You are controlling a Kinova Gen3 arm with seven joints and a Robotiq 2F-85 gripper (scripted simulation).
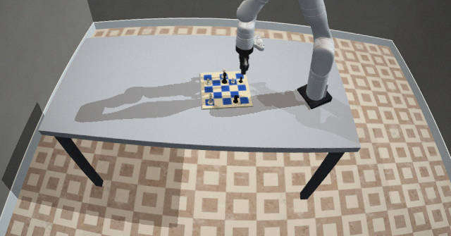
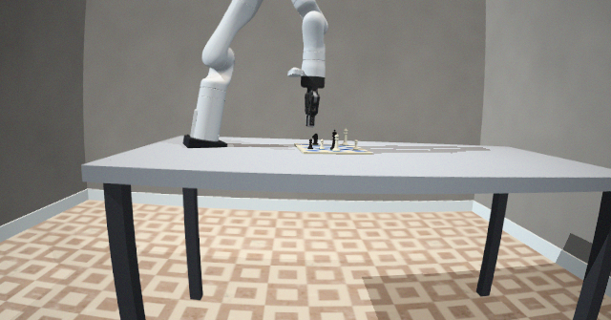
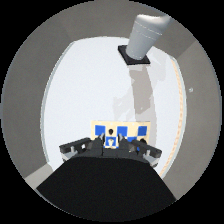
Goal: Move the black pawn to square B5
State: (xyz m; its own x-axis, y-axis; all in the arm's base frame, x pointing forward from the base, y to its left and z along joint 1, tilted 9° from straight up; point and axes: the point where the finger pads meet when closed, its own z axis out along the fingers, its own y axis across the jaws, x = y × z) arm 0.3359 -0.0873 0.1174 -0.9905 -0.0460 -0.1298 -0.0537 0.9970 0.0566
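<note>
The black pawn [image 1: 240,79] [image 2: 310,143] stands upright on the chessboard [image 1: 225,106] [image 2: 334,152] [image 3: 142,130], in the second row from the back, at the right edge. My gripper [image 1: 243,72] [image 2: 310,122] hangs straight above the pawn, a clear gap over it. Its fingers are part open with nothing between them. In the wrist view the board lies just past the fingertips.
Other pieces stand upright on the board: a tall black piece [image 1: 224,78] [image 2: 333,138], a black piece [image 1: 235,99] [image 2: 315,138] at the front, and white pieces [image 1: 211,99] [image 1: 208,81] [image 1: 232,79]. The arm's base [image 1: 314,98] stands to the right of the board.
</note>
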